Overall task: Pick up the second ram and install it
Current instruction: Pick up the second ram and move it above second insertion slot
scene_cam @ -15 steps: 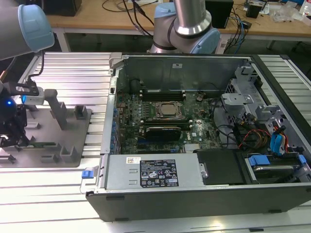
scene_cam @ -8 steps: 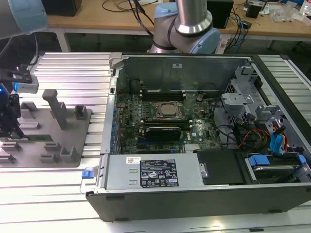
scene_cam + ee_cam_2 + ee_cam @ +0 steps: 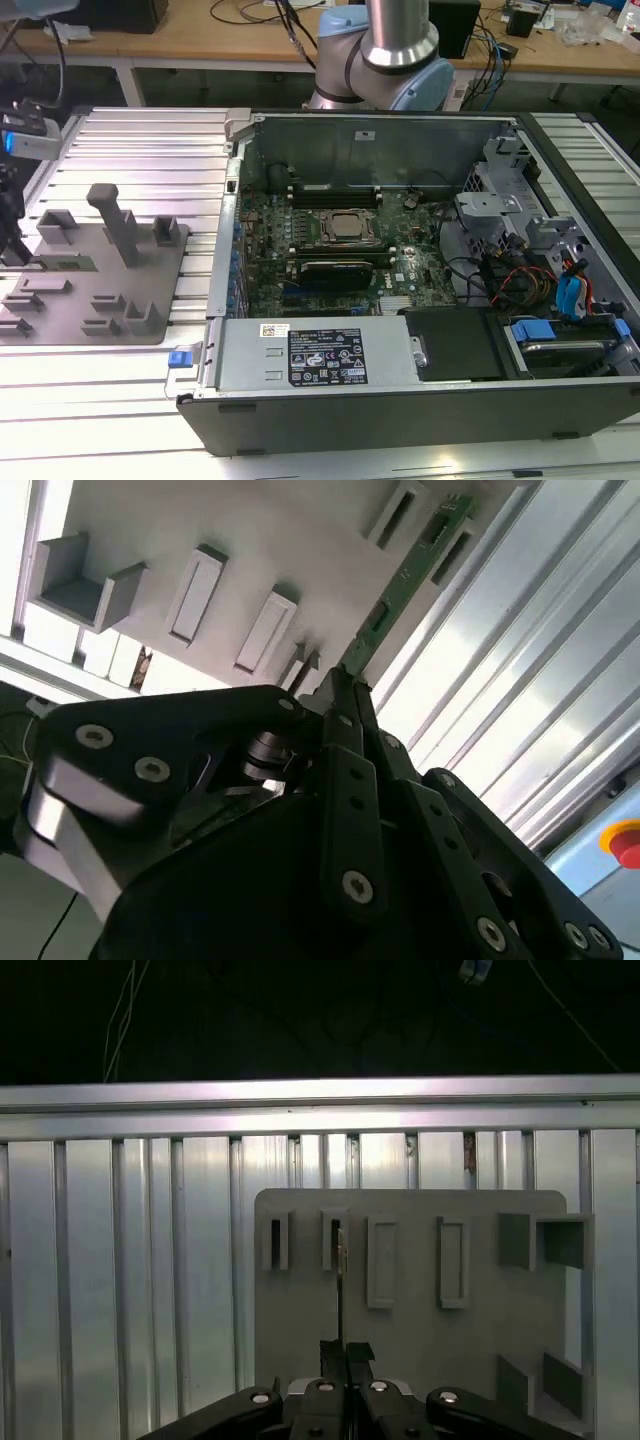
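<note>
Where the second wrist view looks along the black pincer, its two fingers are drawn together and clamped on one end of the second ram. This is a long, narrow, flat green circuit-board stick, and it runs away from the fingertips over the pale grey plastic holder tray, beside a row of raised slot blocks. That view gives the stick's green face and the small parts on it. It also takes in a red round button out past the ribbed aluminium worktop. In the first wrist view the same stick appears edge-on, as a thin dark line from the closed fingertips to one of the narrow slots. Whether it rests on the tray or is raised just off it I cannot tell. The exterior view adds the wider scene. The tray sits at the middle left of the frame, with a short green strip low on it near the exterior view's left edge, close to dark parts of the arm. The open grey metal computer case fills the centre and right, well apart from the tray. Inside the case are a green motherboard, a square metal CPU socket and, just below it in the frame, a black expansion card. The arm's silver and pale blue base stands at the top centre.
</note>
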### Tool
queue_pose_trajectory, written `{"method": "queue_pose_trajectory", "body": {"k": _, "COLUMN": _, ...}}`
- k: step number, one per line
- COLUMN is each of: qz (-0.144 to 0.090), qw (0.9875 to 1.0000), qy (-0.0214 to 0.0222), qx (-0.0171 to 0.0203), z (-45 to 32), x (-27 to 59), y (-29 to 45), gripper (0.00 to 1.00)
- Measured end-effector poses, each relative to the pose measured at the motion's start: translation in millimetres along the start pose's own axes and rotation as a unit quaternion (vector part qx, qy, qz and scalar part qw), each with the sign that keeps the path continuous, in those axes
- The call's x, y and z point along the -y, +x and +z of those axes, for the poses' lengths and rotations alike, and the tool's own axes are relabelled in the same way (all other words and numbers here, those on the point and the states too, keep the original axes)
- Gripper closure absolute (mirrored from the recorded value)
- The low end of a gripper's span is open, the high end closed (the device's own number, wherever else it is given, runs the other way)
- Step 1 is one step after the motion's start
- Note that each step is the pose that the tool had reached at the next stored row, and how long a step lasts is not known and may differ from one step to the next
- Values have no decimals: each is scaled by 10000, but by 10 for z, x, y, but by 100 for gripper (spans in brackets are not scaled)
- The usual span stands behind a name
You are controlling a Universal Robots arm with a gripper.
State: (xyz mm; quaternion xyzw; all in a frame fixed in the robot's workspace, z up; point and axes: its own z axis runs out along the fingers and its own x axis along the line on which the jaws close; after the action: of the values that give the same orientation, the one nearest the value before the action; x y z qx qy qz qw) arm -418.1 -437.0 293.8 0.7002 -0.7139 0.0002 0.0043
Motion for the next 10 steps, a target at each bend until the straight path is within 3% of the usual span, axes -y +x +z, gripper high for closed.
{"method": "queue_pose_trajectory", "body": {"k": 2, "qz": 0, "qw": 10000, "qy": 0, "qx": 0, "z": -129, "x": -1, "y": -1, "gripper": 91}}
{"method": "queue_pose_trajectory", "body": {"k": 5, "qz": 0, "qw": 10000, "qy": 1, "qx": -3, "z": -233, "x": -2, "y": -3, "gripper": 91}}
{"method": "queue_pose_trajectory", "body": {"k": 7, "qz": 0, "qw": 10000, "qy": 1, "qx": -6, "z": -390, "x": -2, "y": -6, "gripper": 91}}
{"method": "queue_pose_trajectory", "body": {"k": 10, "qz": 0, "qw": 10000, "qy": 2, "qx": -8, "z": -525, "x": -3, "y": -7, "gripper": 91}}
